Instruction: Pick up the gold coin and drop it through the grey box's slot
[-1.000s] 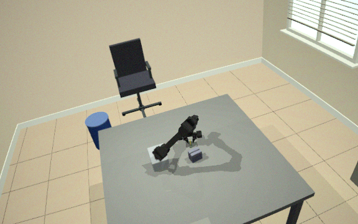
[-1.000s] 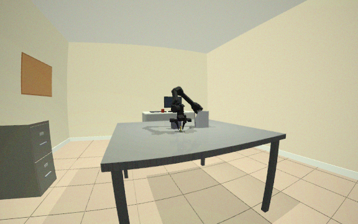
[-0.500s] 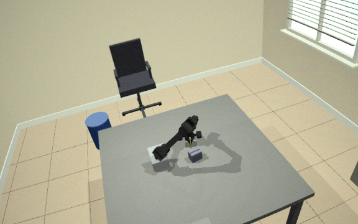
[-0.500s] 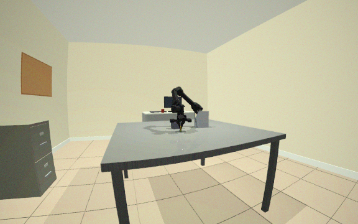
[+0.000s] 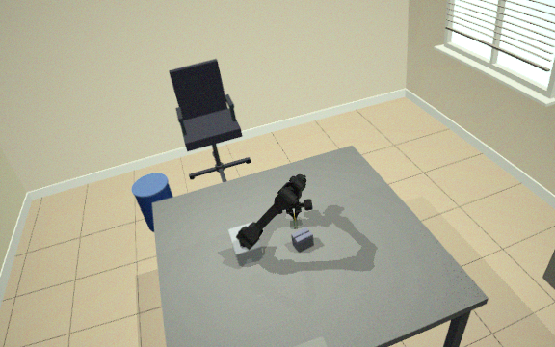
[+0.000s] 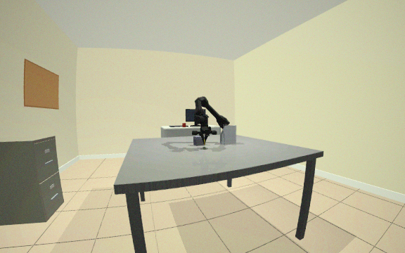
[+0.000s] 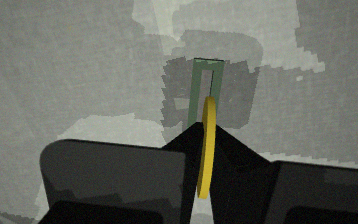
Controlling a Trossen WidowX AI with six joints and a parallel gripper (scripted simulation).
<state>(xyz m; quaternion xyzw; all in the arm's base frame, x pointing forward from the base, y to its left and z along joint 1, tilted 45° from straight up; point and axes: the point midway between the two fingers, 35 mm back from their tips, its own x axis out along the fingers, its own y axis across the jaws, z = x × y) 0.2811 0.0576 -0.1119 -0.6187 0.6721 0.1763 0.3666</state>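
Note:
My gripper is shut on the thin gold coin, gripping it by its flat faces with the coin on edge. The coin hangs a little above the dark-green holder, whose groove shows empty below it on the grey table. The closed grey box with the slot in its lid stands just in front of the gripper in the top view; it is out of the wrist view.
The arm's white base block stands left of the box in the top view. A black office chair and a blue bin stand on the floor beyond the table's far edge.

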